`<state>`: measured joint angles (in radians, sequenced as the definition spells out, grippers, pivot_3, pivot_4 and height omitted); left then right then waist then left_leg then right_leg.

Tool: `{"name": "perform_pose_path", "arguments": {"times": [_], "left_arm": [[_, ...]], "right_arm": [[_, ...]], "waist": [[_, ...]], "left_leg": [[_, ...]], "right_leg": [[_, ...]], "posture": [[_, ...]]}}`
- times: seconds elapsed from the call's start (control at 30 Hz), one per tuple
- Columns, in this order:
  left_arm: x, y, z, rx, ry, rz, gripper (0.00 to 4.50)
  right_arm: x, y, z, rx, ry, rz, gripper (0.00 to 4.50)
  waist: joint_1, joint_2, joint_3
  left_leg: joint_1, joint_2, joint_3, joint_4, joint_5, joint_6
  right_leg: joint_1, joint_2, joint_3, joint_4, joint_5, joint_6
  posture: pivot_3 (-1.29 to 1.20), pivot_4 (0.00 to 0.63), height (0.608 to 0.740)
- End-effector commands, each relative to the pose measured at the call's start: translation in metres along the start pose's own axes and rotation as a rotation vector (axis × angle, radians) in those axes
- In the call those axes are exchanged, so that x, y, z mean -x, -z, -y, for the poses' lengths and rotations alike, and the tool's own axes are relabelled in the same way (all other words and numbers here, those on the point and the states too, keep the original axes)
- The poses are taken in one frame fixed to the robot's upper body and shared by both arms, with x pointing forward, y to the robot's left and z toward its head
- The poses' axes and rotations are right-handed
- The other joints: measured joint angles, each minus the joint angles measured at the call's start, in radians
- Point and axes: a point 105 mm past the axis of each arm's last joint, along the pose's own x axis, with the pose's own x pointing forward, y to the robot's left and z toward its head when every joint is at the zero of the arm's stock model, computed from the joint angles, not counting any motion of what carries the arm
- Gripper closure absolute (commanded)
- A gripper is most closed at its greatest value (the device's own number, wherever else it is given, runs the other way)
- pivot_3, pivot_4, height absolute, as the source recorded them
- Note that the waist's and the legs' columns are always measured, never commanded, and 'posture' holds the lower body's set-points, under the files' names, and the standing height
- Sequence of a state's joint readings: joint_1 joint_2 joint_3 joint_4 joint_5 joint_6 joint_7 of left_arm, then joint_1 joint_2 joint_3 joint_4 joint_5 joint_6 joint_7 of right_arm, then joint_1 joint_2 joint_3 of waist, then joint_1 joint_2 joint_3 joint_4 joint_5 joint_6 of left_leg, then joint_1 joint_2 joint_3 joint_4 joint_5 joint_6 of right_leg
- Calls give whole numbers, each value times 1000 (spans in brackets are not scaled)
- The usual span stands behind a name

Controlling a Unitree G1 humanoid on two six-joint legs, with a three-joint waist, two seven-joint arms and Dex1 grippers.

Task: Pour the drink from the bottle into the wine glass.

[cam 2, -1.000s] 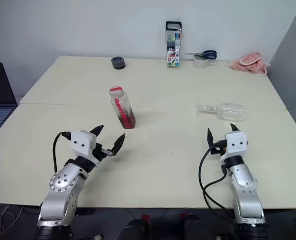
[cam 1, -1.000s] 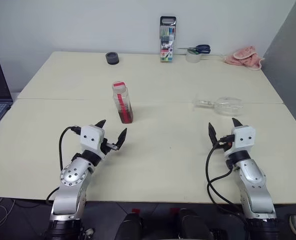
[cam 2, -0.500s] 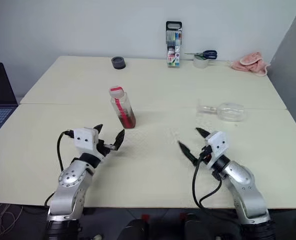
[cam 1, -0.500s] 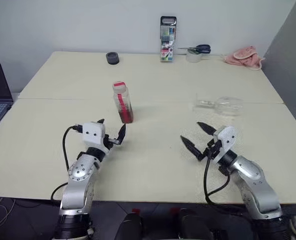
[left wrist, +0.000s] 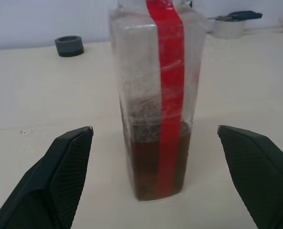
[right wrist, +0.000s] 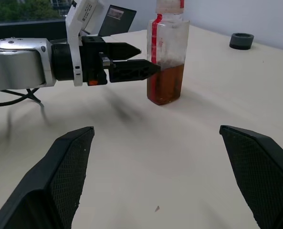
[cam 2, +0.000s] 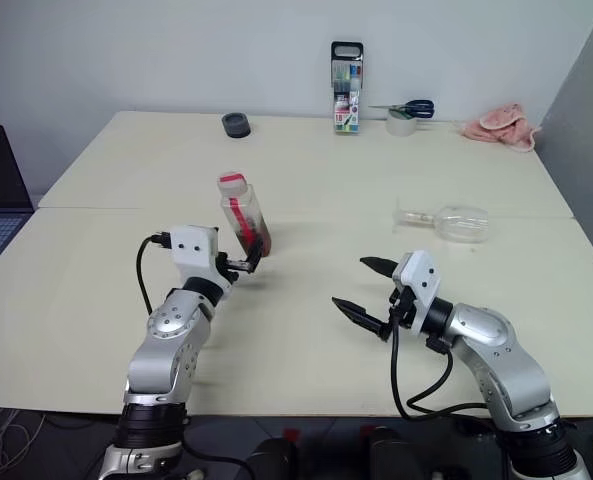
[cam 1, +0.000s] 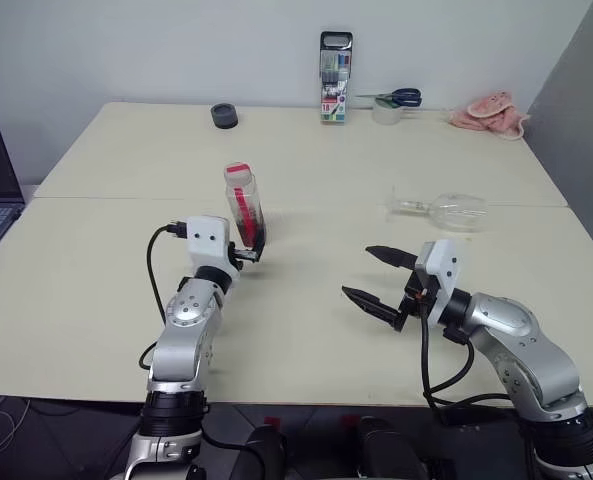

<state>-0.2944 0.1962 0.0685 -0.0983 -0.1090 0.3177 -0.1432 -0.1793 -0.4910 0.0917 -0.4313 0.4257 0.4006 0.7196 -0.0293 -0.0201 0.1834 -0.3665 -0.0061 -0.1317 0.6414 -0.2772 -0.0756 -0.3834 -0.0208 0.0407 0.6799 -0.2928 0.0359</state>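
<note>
Presently small clear squarish plastic bottle (cam 1: 245, 206) with red label stripe, amber drink (left wrist: 155, 157) low inside, upright mid-tabletop (cam 1: 96, 270), cap on. Left gripper (left wrist: 155, 157) level, jaws wide, straddling bottle, no contact: likely pre-grasp. Right gripper (cam 1: 376, 277) jaws wide, empty, aimed toward bottle. Clear stemmed wine glass (cam 1: 446, 211) on its side, well right; needs righting before pour.

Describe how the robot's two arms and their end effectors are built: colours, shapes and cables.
Both arms have silver-grey metal segments with rounded joints. Each carries a white boxy wrist housing and a looping black cable. The left end effector and the right end effector each have two black, pointed fingers whose inner faces bear a fine cross-hatched texture.
</note>
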Motion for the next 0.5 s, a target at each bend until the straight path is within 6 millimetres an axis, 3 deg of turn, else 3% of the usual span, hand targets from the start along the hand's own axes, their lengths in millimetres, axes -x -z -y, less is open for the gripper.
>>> {"name": "perform_pose_path", "arguments": {"times": [0.03,0.5], "left_arm": [[-5,-12,3,-16,9,38,40],[-35,-31,0,-9,-48,52,40]], "right_arm": [[-1,-16,-3,43,-23,45,0],[-1,-28,0,76,-80,40,0]], "waist": [[0,0,0],[1,0,0]], "left_leg": [[0,0,0,0,0,0],[-1,0,0,1,0,0]], "right_leg": [[0,0,0,0,0,0],[0,0,0,0,0,1]], "posture": [[0,150,740],[0,150,740]]}}
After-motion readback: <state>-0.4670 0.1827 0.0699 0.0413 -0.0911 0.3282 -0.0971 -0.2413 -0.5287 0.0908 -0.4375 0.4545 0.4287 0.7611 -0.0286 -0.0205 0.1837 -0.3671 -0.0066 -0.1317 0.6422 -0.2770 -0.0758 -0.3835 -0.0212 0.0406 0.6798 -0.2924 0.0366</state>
